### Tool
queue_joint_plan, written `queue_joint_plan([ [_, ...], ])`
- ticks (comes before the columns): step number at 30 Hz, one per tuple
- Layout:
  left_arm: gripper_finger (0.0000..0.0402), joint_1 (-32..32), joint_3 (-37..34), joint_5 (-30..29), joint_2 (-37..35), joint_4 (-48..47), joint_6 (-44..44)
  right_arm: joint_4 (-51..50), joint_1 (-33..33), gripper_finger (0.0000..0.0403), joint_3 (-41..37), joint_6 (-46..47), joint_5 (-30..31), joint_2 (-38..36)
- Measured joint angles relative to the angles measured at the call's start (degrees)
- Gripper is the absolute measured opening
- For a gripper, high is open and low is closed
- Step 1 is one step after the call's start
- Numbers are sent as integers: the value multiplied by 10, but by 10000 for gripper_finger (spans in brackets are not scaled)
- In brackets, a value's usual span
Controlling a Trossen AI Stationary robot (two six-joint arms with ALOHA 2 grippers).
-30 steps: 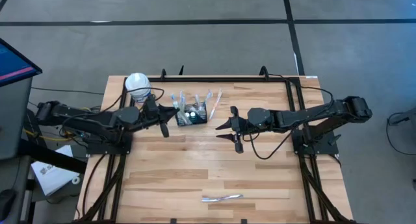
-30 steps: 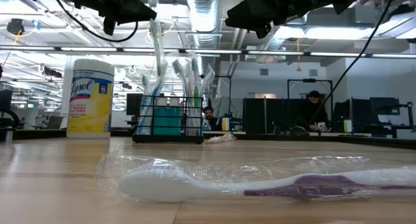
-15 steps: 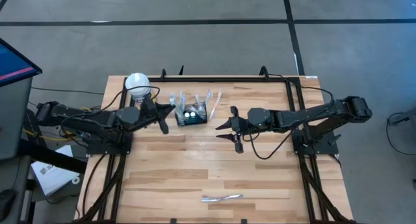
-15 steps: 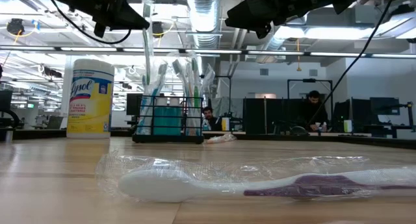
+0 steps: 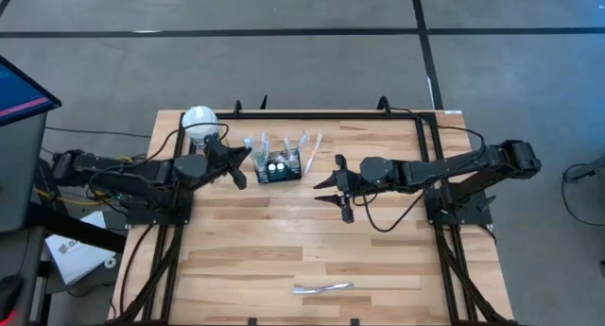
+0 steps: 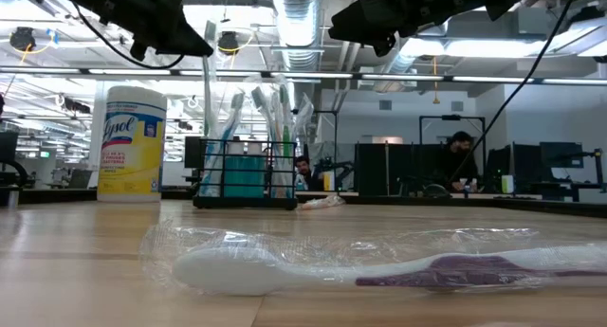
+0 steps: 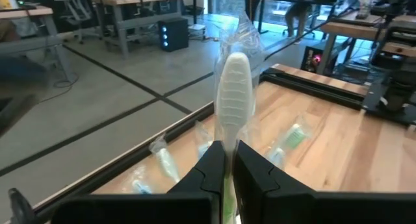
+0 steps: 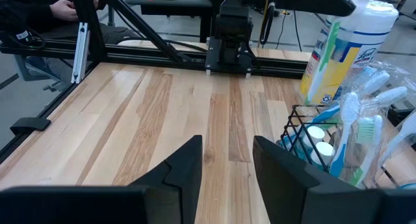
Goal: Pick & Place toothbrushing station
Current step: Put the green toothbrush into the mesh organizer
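At the left side of the tabletop (image 5: 284, 250), the left end effector (image 5: 238, 165) hangs in the air with its fingers pressed together on a wrapped toothbrush (image 7: 232, 94) — the white ribbed head end stands up between the two dark fingers (image 7: 209, 175), inside clear plastic. Just behind this end effector, near the far edge, stands the yellow wipes canister (image 6: 131, 143) with its white lid. Just to the right of the left end effector sits the toothbrushing station (image 5: 278, 165), a small black wire-mesh caddy, upright on the wood; several wrapped toothbrushes (image 6: 270, 137) lean out of it and small white-capped items lie inside. The station lies between the two end effectors, near the left one and a little apart from the right one. The right end effector (image 5: 331, 196) hovers above the wood to the right of the station, its fingers spread with nothing between them — only bare planks show in the gap. Well in front of both, near the front edge, one more toothbrush in its wrapper (image 5: 322, 288) lies flat.
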Motion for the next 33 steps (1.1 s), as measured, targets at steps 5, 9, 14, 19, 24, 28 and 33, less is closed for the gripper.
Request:
queue_joint_plan([
  [5, 6, 11, 0, 0, 3, 1, 0, 0, 0, 127, 0, 0, 0, 0],
  [9, 6, 11, 0, 1, 12, 1, -13, -1, 0, 127, 0, 0, 0, 6],
  [14, 6, 11, 0, 1, 34, 0, -16, 4, -1, 127, -1, 0, 0, 24],
  [19, 6, 16, 0, 1, 61, -1, -32, 8, -1, 127, -1, 0, 0, 33],
  [24, 6, 24, 0, 1, 83, 1, -49, 17, -1, 127, 0, 0, 0, 33],
  [28, 6, 25, 0, 1, 103, 6, -62, 18, -1, 127, 0, 0, 0, 30],
  [33, 6, 25, 0, 1, 127, 12, -76, 17, -1, 127, 0, 0, 0, 30],
])
